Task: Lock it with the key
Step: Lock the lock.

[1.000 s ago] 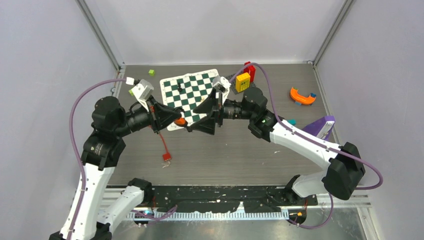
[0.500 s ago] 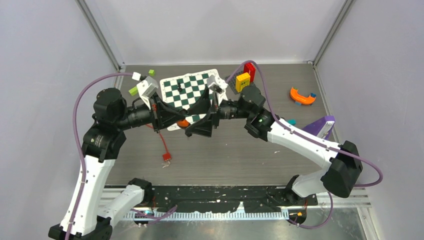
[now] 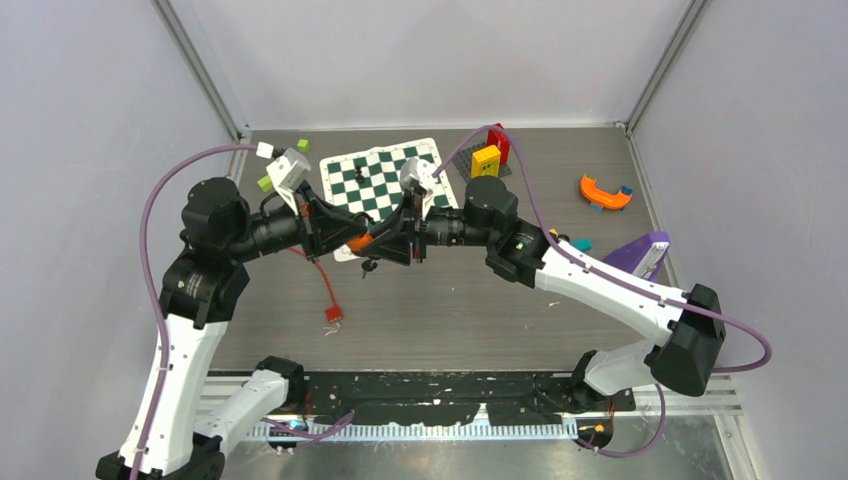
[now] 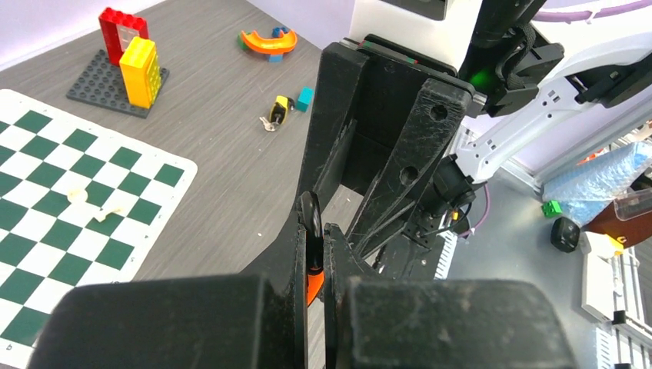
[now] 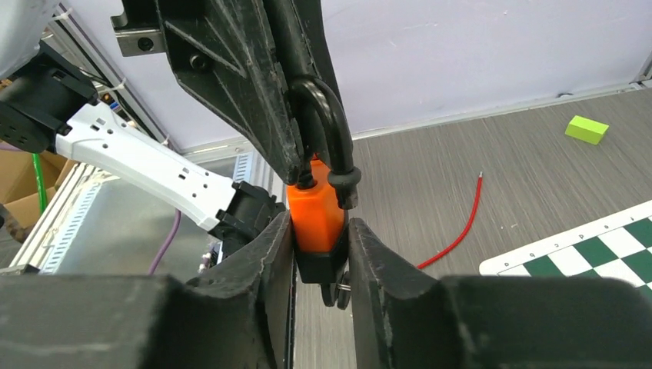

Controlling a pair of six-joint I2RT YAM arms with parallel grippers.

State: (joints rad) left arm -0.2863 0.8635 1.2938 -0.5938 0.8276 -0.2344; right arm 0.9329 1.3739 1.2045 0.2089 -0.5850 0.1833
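Note:
An orange padlock (image 5: 315, 215) with a black shackle (image 5: 323, 115) hangs in the air between the two arms, above the near edge of the chessboard (image 3: 380, 180). My left gripper (image 4: 311, 231) is shut on the shackle, with the orange body (image 4: 311, 280) showing between its fingers. My right gripper (image 5: 321, 227) is shut on the padlock's body, one finger against each side. A black key (image 5: 340, 290) sticks out of the padlock's underside, just below the right fingers. In the top view the padlock (image 3: 362, 242) sits where the left gripper (image 3: 345, 240) and right gripper (image 3: 388, 246) meet.
A red cable (image 3: 325, 290) lies on the table below the left arm. Red and yellow bricks on a dark plate (image 3: 488, 160) stand at the back. An orange curved piece (image 3: 603, 192), a teal cube (image 3: 583, 243) and a purple object (image 3: 640, 252) lie to the right.
My right gripper has moved left up to the padlock and its wide-open jaws have shut on the orange body. The left gripper keeps its hold on the shackle.

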